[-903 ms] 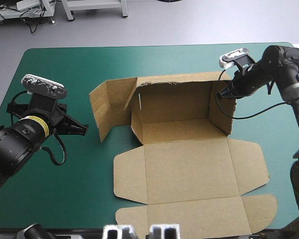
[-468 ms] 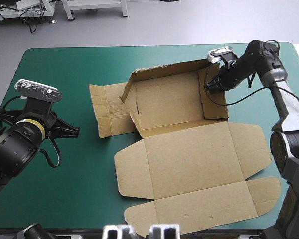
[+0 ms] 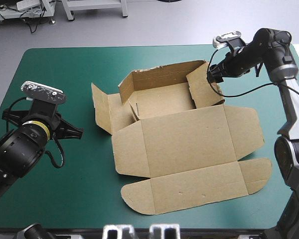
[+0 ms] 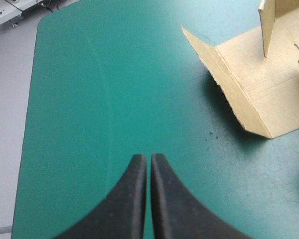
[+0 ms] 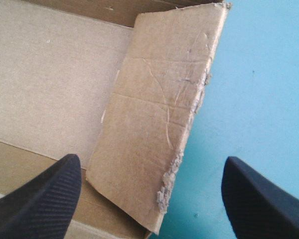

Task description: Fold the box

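Released since earlier, the box's [image 3: 184,144] right wall [image 3: 205,89] is straddled by the right gripper's [image 5: 150,162] spread fingers [image 5: 40,199] — an upright re-pinch is advised; the left gripper [image 4: 143,158] is held closed.

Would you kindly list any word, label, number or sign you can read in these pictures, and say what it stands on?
None: no text can be read in any view.
The brown box is plain board, inside and on its flaps, showing only creases and a torn edge.
The teal-green cover bears no writing or label.
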